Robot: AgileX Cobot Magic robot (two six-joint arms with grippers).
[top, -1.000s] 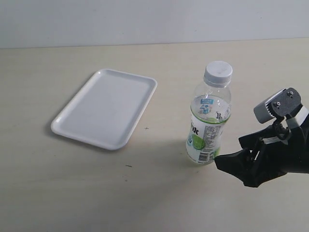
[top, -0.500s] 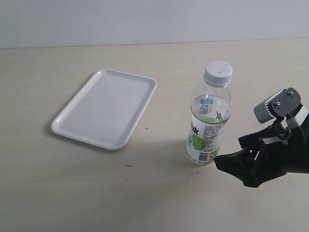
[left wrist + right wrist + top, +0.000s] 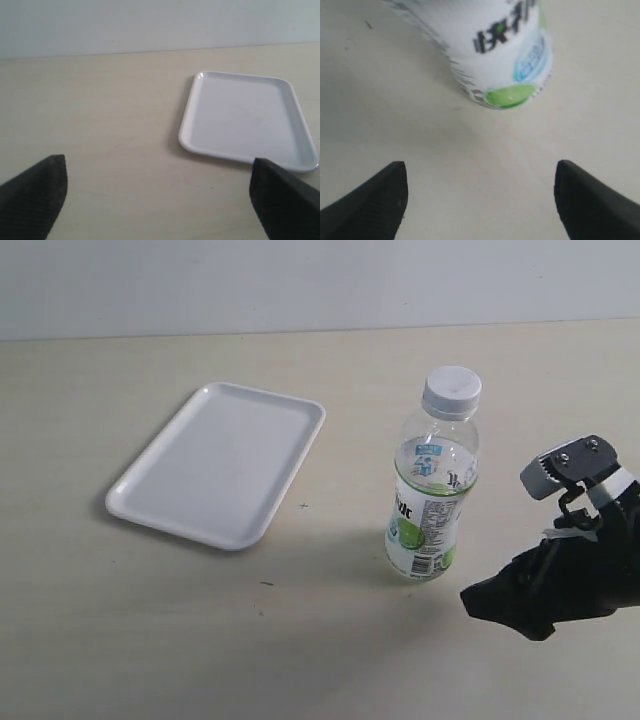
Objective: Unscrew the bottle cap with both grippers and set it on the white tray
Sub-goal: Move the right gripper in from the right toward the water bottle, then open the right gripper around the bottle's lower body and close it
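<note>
Now the right gripper [image 3: 478, 598] sits lower and further from the bottle [image 3: 432, 502] than a second ago. Its tip was then just beside the bottle's base, and a strip of bare table separates them now. The grey block on its wrist has dropped too. Bottle, cap [image 3: 452, 390] and tray [image 3: 220, 462] have not shifted. The right fingers are spread wide with nothing between them, and the labelled lower body of the bottle lies ahead of the gap. The left gripper [image 3: 157, 197] is likewise wide open and empty, facing the tray. The bottle stands upright, long axis vertical, with the cap screwed on at the top. It is right of the tray and well apart from it. The tray lies flat, its long axis running from near left to far right. The table [image 3: 150, 640] is pale beige with a few dark specks, and a plain light wall stands behind it.
</note>
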